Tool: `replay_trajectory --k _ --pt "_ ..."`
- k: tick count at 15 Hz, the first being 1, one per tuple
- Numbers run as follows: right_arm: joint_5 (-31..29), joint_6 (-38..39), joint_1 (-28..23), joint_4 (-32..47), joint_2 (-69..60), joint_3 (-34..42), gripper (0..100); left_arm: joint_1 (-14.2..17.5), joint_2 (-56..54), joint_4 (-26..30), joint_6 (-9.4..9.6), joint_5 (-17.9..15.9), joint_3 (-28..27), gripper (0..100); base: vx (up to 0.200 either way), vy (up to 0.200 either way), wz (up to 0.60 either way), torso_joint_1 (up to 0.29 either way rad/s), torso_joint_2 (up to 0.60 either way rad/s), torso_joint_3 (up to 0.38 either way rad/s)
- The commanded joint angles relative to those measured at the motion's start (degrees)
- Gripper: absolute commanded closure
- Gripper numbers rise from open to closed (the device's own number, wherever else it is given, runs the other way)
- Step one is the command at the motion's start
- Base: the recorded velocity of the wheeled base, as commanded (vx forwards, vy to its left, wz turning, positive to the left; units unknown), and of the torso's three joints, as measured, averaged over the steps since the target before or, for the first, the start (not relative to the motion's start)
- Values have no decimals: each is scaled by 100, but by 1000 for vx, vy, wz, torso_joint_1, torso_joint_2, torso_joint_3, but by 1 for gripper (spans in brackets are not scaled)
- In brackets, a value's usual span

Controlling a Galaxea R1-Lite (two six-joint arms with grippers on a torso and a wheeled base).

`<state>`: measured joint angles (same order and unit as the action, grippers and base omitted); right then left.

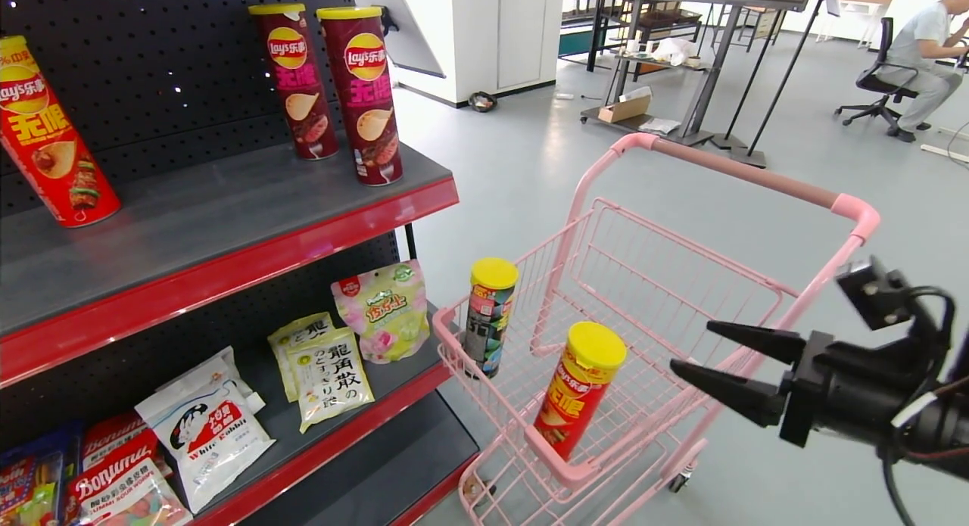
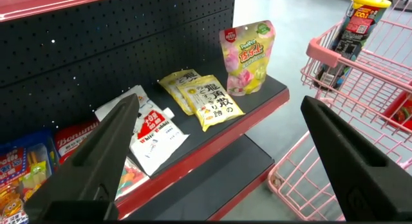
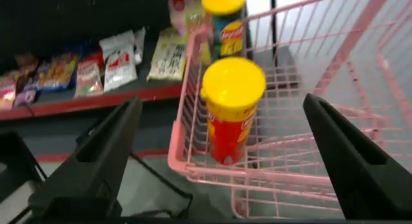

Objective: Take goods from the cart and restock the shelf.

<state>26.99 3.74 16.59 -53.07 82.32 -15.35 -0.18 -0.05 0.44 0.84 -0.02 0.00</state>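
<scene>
Head view: the pink cart (image 1: pixel 727 166) is seen toward five o'clock, parked just beside the shelf (image 1: pixel 227 208), so that goods can be passed across with a short reach. Two cans are stood upright in its basket: a red can (image 1: pixel 579 393) with a yellow lid in the near corner, and a dark can (image 1: pixel 488 314) at ten o'clock from it, against the wall nearest the shelf. The right jaws are held wide apart at four o'clock, outside the basket, with tips aimed toward nine o'clock at the red can. In the right wrist view that can (image 3: pixel 228 114) is framed between them, so it is judged to be the next pick, though nothing is gripped. The left jaws are likewise spread wide and empty, held low before the lower shelf board (image 2: pixel 257 103), where snack bags (image 2: pixel 206 102) lie flat. On the upper board, two maroon cans (image 1: pixel 371 94) are stood at eleven o'clock and a red shelf can (image 1: pixel 45 132) at nine o'clock. The bare stretch between them is judged the likely place for the cart's cans.
</scene>
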Motion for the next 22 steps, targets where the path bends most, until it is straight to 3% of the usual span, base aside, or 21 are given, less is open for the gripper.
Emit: replay_trajectory --k 1,22 --pt "70 -146 336 -204 1119 199 0 1 5 0 -5 2 0 0 0 0 0 0 0 0" --pt "-730 -84 828 -644 3404 -1497 0 1 5 0 -23 2 0 0 0 0 0 0 0 0"
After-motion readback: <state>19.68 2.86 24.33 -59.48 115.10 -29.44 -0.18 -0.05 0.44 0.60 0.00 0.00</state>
